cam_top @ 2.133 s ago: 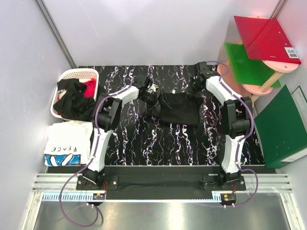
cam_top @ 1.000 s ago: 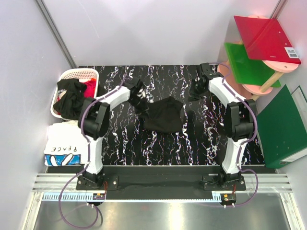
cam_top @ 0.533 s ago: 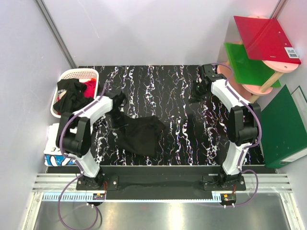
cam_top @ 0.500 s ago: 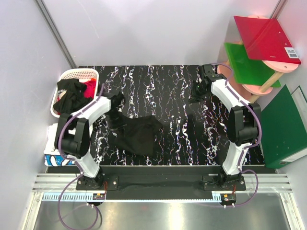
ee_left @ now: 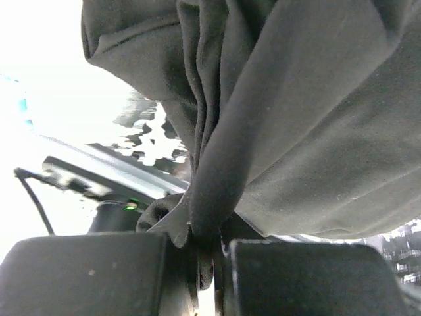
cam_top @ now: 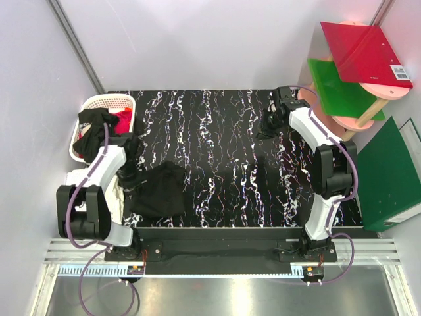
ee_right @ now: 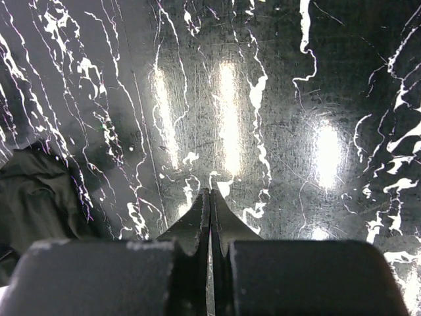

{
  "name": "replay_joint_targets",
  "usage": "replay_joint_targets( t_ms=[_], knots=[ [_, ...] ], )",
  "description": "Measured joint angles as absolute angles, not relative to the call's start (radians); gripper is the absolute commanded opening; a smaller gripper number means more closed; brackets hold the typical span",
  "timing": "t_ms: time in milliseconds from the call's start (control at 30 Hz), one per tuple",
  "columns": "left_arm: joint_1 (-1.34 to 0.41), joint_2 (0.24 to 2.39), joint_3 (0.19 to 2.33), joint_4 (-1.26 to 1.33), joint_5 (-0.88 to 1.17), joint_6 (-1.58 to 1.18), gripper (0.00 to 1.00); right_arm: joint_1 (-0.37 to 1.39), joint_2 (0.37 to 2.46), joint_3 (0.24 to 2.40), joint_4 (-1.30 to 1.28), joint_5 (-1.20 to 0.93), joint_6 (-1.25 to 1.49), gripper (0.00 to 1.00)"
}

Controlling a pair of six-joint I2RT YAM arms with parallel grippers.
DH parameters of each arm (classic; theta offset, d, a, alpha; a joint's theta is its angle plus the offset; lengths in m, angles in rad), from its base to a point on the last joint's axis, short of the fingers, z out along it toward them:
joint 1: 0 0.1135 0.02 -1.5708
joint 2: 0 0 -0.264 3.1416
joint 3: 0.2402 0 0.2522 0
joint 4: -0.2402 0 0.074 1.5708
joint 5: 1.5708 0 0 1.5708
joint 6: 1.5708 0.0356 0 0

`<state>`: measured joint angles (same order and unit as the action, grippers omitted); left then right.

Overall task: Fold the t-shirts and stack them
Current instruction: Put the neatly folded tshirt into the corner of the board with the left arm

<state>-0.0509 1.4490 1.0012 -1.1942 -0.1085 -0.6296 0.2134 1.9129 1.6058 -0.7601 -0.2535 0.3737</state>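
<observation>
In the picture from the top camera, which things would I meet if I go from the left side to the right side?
White basket → black t-shirt, pinched in the left end effector → right end effector, shut and empty → dark green binder.

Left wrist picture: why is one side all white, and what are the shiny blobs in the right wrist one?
Left wrist view: the left side, beside the black t-shirt, is overexposed and washed out. Right wrist view: the blobs are bright glare bouncing off the glossy table.
</observation>
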Motion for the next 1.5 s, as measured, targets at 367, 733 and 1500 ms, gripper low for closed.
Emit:
replay_joint_targets(
  t_ms=[367,733,1500],
  knots=[
    [0.191,1.393,1.003,-1.238,-0.229,-0.607,0.00,0.213,1.964,1.625,-0.773,-0.292,0.387,0.00],
    [0.392,1.456,1.182,-1.245,-0.251,-0.498,0.00,0.213,1.993,1.656,-0.785,-0.320,0.396,0.00],
    [0.643,1.463,1.251,-1.285,-0.333,-0.429,0.00,0.212,2.072,1.725,-0.810,-0.342,0.400,0.00]
  ],
)
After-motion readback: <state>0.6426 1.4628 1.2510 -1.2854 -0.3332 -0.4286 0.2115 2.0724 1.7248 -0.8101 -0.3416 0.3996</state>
